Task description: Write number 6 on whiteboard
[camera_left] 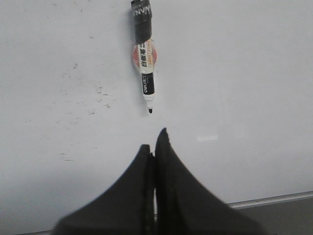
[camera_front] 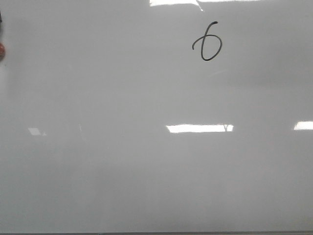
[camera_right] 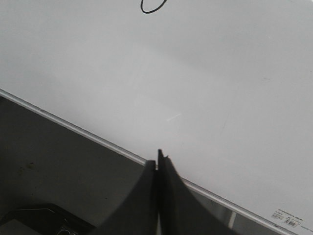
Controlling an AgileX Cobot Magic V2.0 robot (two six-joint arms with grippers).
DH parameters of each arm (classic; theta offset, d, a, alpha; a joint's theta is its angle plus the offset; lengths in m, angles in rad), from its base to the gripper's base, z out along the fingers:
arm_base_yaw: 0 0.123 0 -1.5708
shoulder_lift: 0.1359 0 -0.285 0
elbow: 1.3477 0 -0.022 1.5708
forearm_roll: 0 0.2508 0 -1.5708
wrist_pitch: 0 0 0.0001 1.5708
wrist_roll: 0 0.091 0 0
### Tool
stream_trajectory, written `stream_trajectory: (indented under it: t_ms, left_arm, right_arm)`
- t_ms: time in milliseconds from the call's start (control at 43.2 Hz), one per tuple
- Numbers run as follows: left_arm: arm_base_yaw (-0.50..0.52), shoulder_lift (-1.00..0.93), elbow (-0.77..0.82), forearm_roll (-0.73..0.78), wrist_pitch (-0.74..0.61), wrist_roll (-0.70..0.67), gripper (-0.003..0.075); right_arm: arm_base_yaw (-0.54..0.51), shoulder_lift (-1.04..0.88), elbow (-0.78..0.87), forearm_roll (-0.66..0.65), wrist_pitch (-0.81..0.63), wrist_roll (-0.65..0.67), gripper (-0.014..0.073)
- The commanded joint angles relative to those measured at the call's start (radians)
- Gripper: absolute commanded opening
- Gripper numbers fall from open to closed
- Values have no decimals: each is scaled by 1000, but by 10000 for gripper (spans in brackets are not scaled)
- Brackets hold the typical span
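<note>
The whiteboard (camera_front: 146,161) fills the front view. The number 6 (camera_front: 207,48) is drawn in thin black line at its upper right; its lower loop also shows in the right wrist view (camera_right: 153,7). A black-and-white marker (camera_left: 144,58) lies uncapped on the board (camera_left: 244,73) in the left wrist view, tip toward my left gripper (camera_left: 154,147). That gripper is shut and empty, a short way from the tip. My right gripper (camera_right: 157,160) is shut and empty over the board's metal edge (camera_right: 73,126). Neither gripper shows in the front view.
A red round object (camera_left: 143,55) lies under the marker; its edge shows at the far left of the front view (camera_front: 1,51). Faint smudges (camera_left: 83,103) mark the board beside the marker. A dark surface (camera_right: 58,171) lies beyond the board's edge.
</note>
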State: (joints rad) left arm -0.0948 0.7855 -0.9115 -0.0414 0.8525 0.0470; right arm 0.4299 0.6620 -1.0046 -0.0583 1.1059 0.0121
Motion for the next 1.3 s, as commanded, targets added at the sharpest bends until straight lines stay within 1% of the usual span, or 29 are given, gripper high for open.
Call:
stream_trajectory:
  t_ms: [0,185,232,324,417,509,672,811,973,1065,1158,1274]
  left_arm:
    - [-3,-4,-34,-11,-66,-2,-20]
    - [0,-48,-34,-13,-68,-2,-20]
    - [0,-74,-34,13,-70,2,-20]
    - [0,-139,10,41,-130,2,-20]
    - [0,-226,113,84,-284,2,-20]
    - [4,-319,256,87,-424,2,-20]
    - [32,-494,488,87,-566,2,-20]
    - [68,-625,649,87,-705,2,-20]
    - [96,-743,781,76,-786,2,-20]
    - [108,-786,828,72,-798,2,-20]
    - [119,-808,860,68,-806,2,-20]
    - [119,-806,898,68,-853,2,-20]
  right_arm:
    - [-5,1,-23,-17,-67,0,-68]
    - [-5,1,-23,-17,-67,0,-68]
    - [-5,1,-23,-17,-66,0,-68]
    - [-5,1,-23,-17,-66,0,-68]
    - [-5,1,-23,-17,-66,0,-68]
    - [-5,1,-23,-17,-66,0,-68]
    - [-5,1,-23,-17,-66,0,-68]
    - [-5,1,-23,-17,-66,0,-68]
    - [-5,1,-23,-17,-66,0,-68]
    - [-5,1,-23,-17,-66,0,-68]
    - [-5,1,-23,-17,-66,0,-68]
    - [-5,2,-23,-17,-67,0,-68]
